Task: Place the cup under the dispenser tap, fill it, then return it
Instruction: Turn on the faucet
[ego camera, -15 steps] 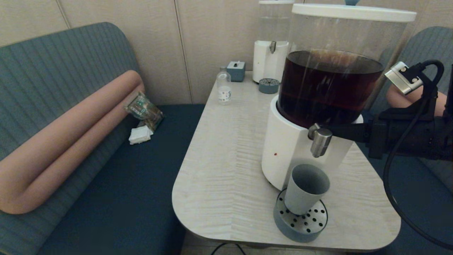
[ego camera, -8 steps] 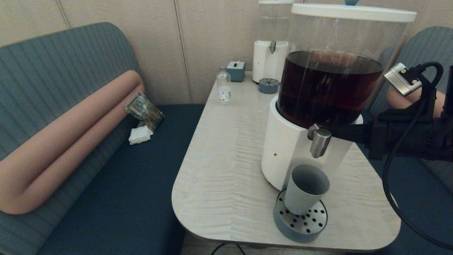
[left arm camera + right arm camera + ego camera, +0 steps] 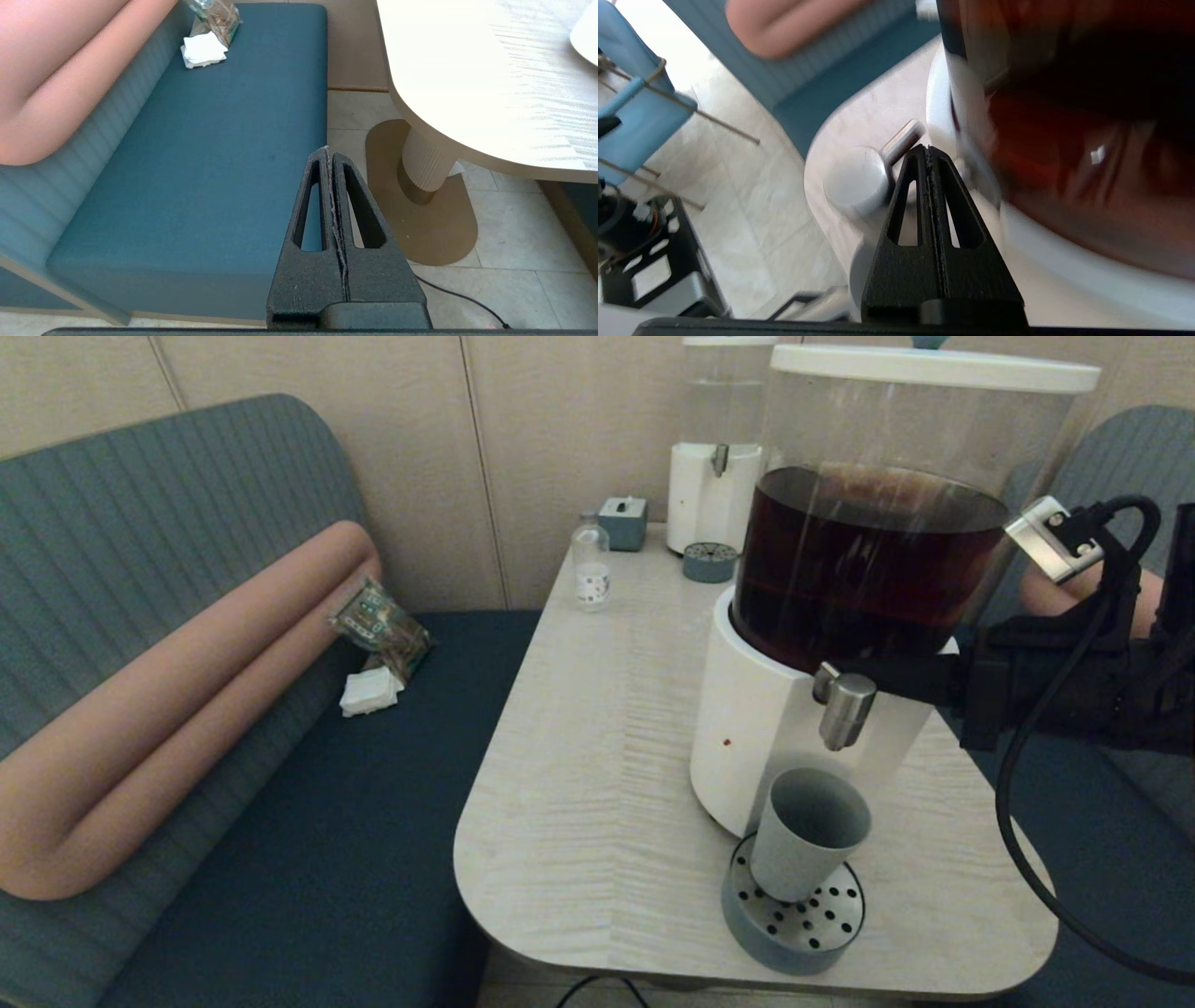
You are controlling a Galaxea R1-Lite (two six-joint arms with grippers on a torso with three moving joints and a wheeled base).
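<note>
The grey-blue cup (image 3: pixel 808 835) stands on the round perforated drip tray (image 3: pixel 794 924), right below the brushed-steel dispenser tap (image 3: pixel 845 707) of the big dispenser (image 3: pixel 868 569) holding dark brown liquid. Only the cup's grey inside shows, with no liquid in it. My right gripper (image 3: pixel 864 674) reaches in from the right, shut and holding nothing, its tips against the tap's rear stem. In the right wrist view the right gripper (image 3: pixel 927 149) sits beside the tap's round top (image 3: pixel 854 179). My left gripper (image 3: pixel 329 151) hangs shut and holding nothing over the bench edge, off the table.
A smaller white dispenser (image 3: pixel 714 476) with clear liquid, its little drip tray (image 3: pixel 709 562), a clear bottle (image 3: pixel 590 569) and a small blue box (image 3: pixel 623 523) stand at the table's far end. The blue bench (image 3: pixel 308 821) with a pink bolster lies to the left.
My right arm has shifted slightly to the left at the tap. The cup has stayed on the drip tray.
</note>
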